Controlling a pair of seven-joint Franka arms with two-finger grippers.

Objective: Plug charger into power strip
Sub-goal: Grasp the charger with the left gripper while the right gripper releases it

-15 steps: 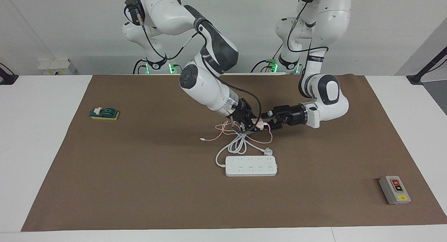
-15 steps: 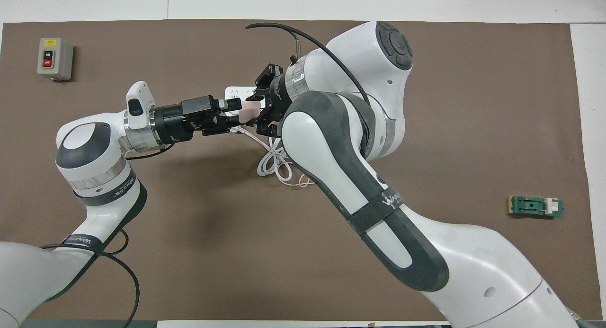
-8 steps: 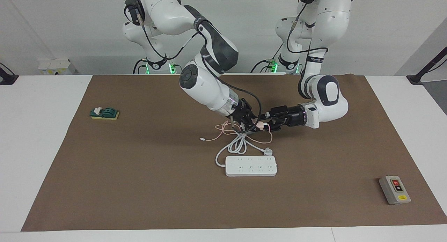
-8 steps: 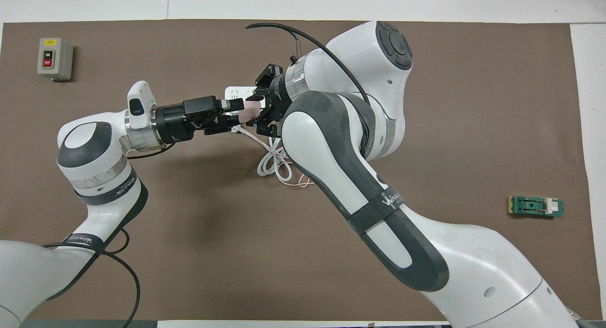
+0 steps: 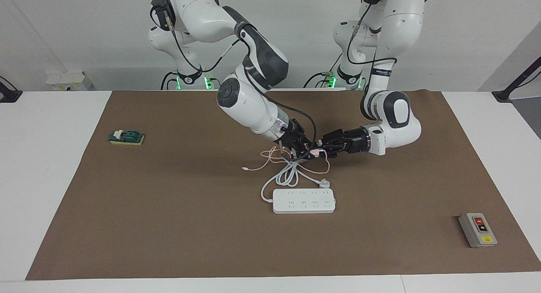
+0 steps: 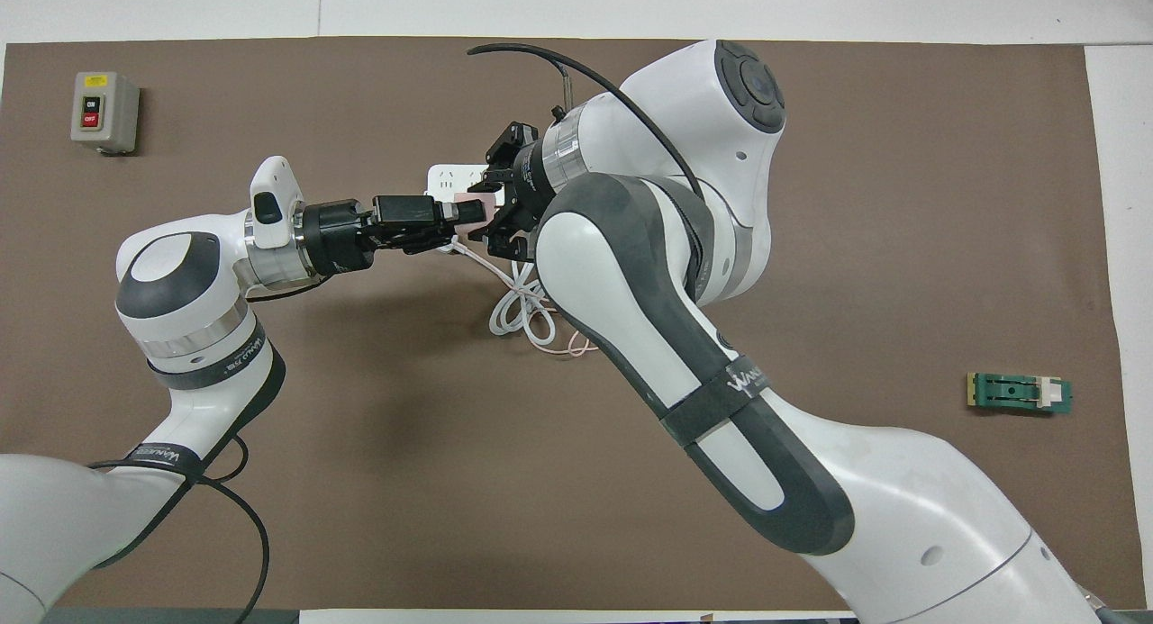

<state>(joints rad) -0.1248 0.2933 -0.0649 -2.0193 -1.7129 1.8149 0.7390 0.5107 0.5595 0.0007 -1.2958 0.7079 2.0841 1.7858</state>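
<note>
The charger point(image 5: 314, 151) is a small pale pink cube held up in the air over the coiled white cord, between my two grippers; it also shows in the overhead view point(image 6: 477, 204). My right gripper point(image 5: 305, 151) is shut on it point(image 6: 497, 217). My left gripper point(image 5: 323, 151) comes in level from the left arm's end and reaches the charger's side point(image 6: 455, 215). The thin pink cable point(image 5: 270, 159) trails down onto the mat. The white power strip point(image 5: 304, 201) lies flat on the mat, farther from the robots than the grippers; in the overhead view only its end point(image 6: 446, 175) shows.
The strip's thick white cord point(image 5: 287, 176) is coiled under the grippers, with its white three-prong plug point(image 5: 324, 183) beside the strip. A grey box with red and black buttons point(image 5: 477, 229) sits toward the left arm's end. A green block point(image 5: 127, 137) lies toward the right arm's end.
My left gripper has closed on the charger. The right arm and the charger have stayed where they were.
</note>
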